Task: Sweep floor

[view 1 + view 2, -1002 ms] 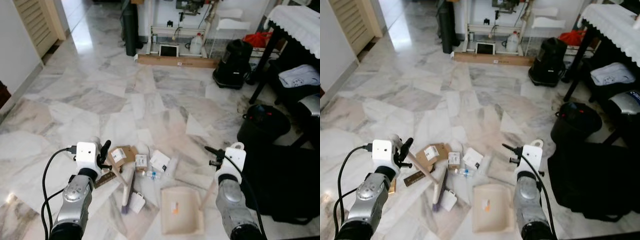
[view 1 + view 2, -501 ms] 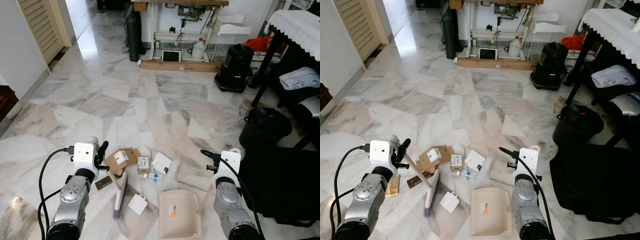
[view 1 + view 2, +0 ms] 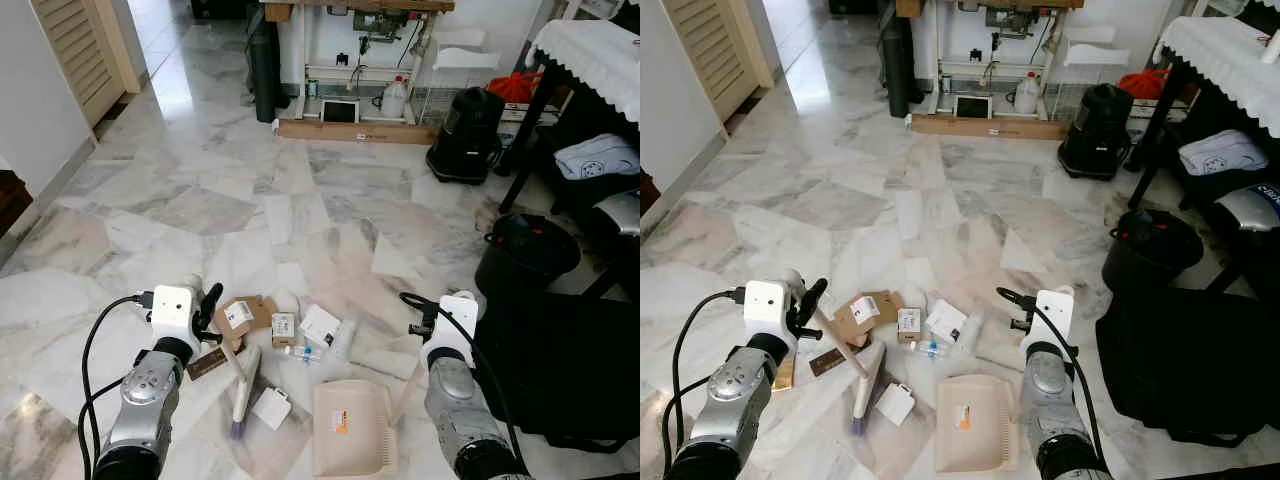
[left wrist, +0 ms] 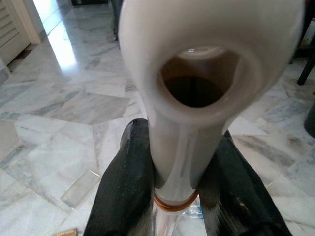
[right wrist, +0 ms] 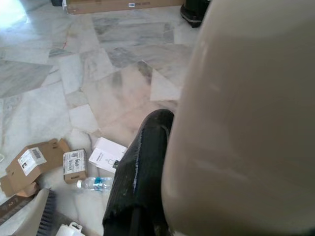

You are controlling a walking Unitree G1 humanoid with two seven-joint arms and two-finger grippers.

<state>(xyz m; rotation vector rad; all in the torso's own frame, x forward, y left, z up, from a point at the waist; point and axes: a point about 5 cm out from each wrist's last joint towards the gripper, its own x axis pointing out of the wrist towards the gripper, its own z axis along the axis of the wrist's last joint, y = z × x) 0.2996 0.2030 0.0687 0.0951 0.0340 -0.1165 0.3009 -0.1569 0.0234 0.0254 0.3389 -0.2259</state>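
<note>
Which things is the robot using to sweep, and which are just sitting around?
For the sweeping:
- brush, held by the left gripper
- dustpan, held by the right gripper
- litter to sweep up: cardboard box, small white box, plastic bottle

Just sitting around:
- black vacuum cleaner
- black bin
- long flat carton

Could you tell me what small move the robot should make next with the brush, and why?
Probably a short stroke to its right: the left gripper is shut on the brush handle, the brush head rests just left of the small white box, and the dustpan, held by the right gripper, waits beyond it.
</note>
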